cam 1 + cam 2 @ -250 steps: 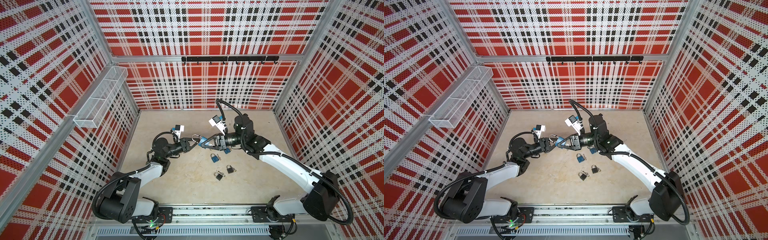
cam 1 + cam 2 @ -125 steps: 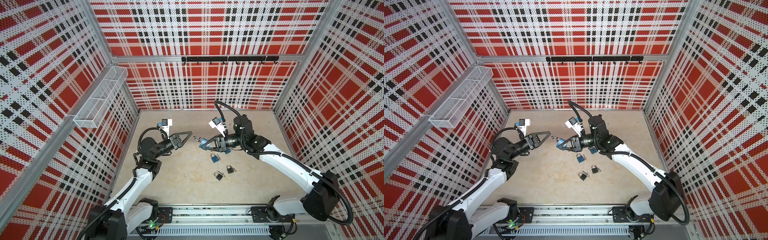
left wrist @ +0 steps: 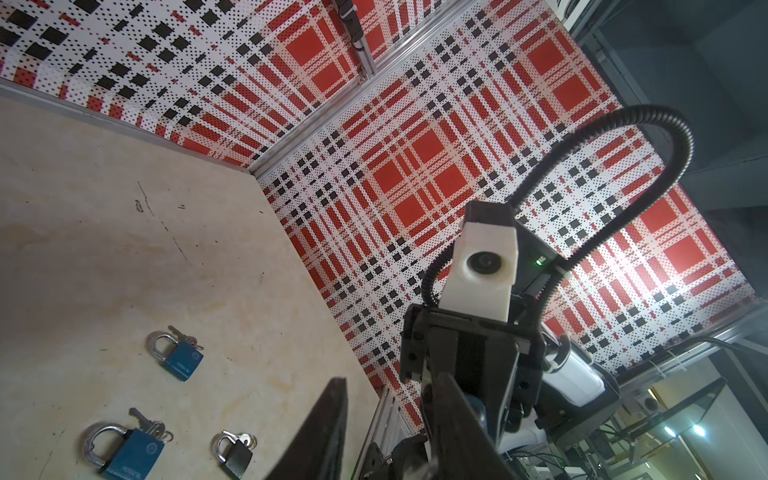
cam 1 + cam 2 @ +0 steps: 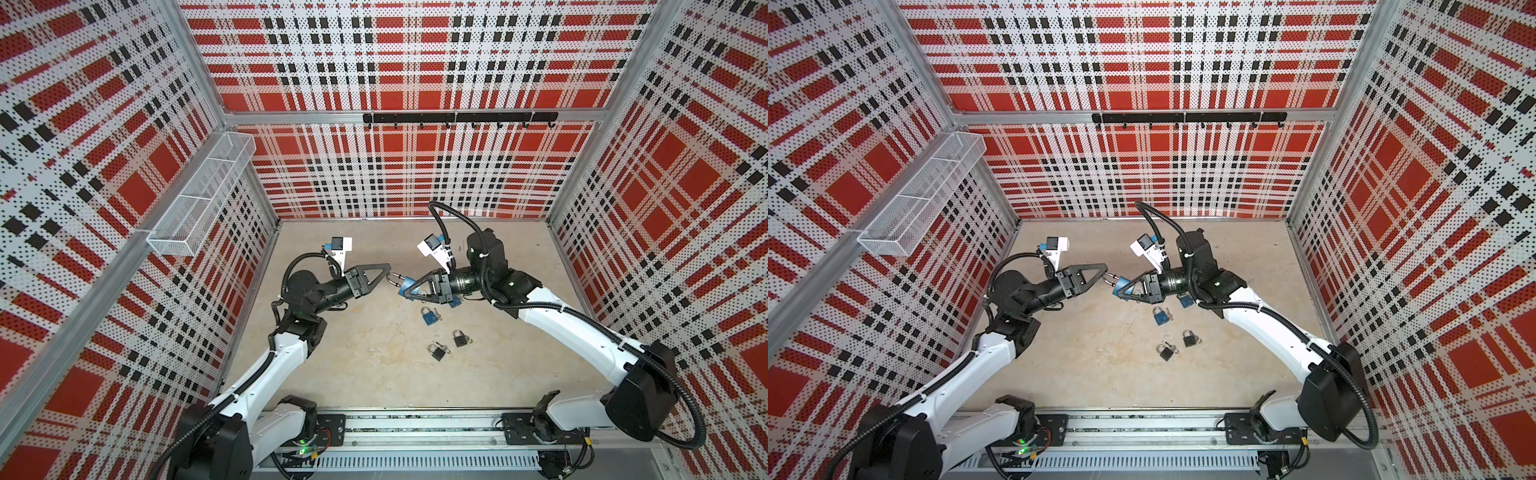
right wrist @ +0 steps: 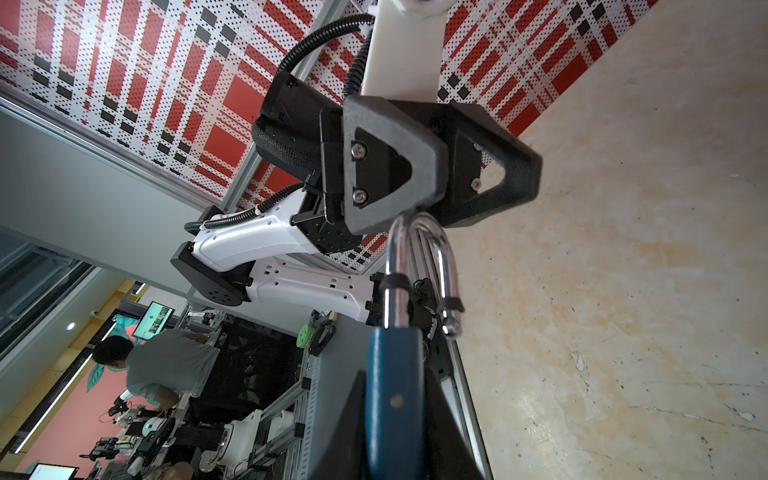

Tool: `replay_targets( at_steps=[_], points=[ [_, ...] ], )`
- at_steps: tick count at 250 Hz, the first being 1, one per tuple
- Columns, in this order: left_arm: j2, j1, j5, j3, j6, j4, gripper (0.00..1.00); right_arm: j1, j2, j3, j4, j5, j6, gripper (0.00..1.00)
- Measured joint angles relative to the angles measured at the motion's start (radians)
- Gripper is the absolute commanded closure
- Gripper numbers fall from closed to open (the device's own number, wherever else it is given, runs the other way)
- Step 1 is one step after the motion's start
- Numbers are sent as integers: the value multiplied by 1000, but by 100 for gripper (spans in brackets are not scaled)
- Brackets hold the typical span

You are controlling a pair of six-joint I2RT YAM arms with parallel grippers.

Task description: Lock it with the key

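Gripping the blue padlock [image 4: 405, 282] by its body mid-frame in both top views, R gripper [image 4: 1117, 293] holds a prob. heavy, rigid, slick item; L gripper [image 4: 385, 269], jaws apart, should push the crown of its open shackle [image 5: 440, 257].

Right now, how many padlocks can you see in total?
5. A held blue padlock sits in the right gripper. On the table: a loose blue padlock, a half-hidden blue padlock under the right arm, and two black padlocks. Others may be hidden.

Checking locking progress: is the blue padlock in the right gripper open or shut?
Open: on the blue padlock, one leg of the shackle ends free, not seated in the body.
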Motion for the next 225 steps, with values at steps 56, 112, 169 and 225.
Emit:
replay_targets(
  at_steps=[56,112,169,225],
  points=[
    [-5,0,11,0,-22,19,62,0,10,8,0,-1,0,100],
    [-13,1,37,-3,-50,57,62,-1,13,18,1,6,0,100],
    [-13,1,69,-13,-91,106,62,-5,16,19,5,10,3,100],
    [2,1,83,-19,-127,163,66,-7,21,19,14,10,8,100]
  ],
)
